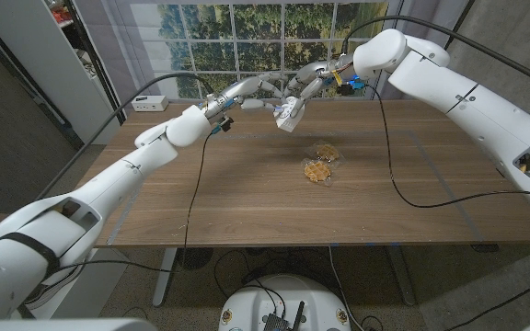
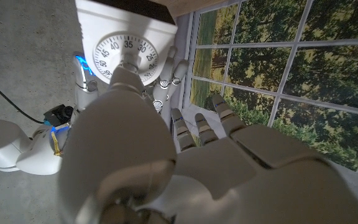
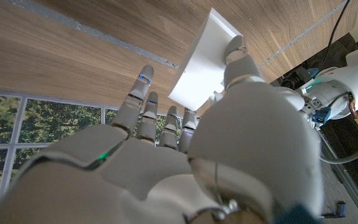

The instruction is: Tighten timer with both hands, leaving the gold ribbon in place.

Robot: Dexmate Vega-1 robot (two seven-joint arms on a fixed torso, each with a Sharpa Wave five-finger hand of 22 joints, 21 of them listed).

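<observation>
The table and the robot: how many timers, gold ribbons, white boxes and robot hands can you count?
Timers: 1, the white timer held up between the hands
Gold ribbons: 2, gold ribbon and gold ribbon on the table
White boxes: 1, white box at the far corner
Robot hands: 2, left hand, right hand
Total: 6

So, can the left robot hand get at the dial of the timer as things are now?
Probably yes. The left robot hand is already at the timer, with a fingertip on the dial; the right robot hand holds the timer's body, leaving the face free.
</observation>
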